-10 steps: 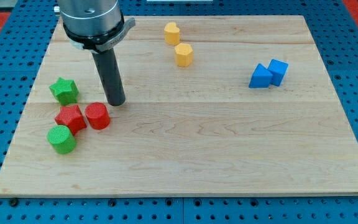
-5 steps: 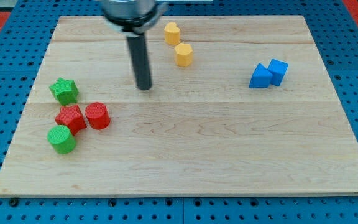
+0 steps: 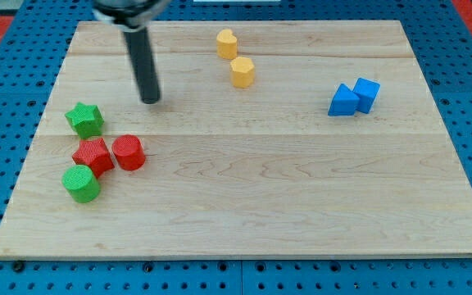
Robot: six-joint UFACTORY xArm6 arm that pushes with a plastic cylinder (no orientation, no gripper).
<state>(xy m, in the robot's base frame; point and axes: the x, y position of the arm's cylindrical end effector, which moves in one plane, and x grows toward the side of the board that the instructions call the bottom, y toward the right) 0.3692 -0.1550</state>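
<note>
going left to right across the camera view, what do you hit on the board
green cylinder → green star → red block → red cylinder → my tip, touching no block → yellow block nearer the view's top → the other yellow block → blue block → blue cube

My tip (image 3: 151,100) stands on open board, touching nothing. Obstacles: green star (image 3: 84,120) near, toward the view's lower left; red blocks (image 3: 111,154) and green cylinder (image 3: 81,183) beyond; yellow blocks (image 3: 235,59) to the right; blue pair (image 3: 353,97) well apart.
</note>
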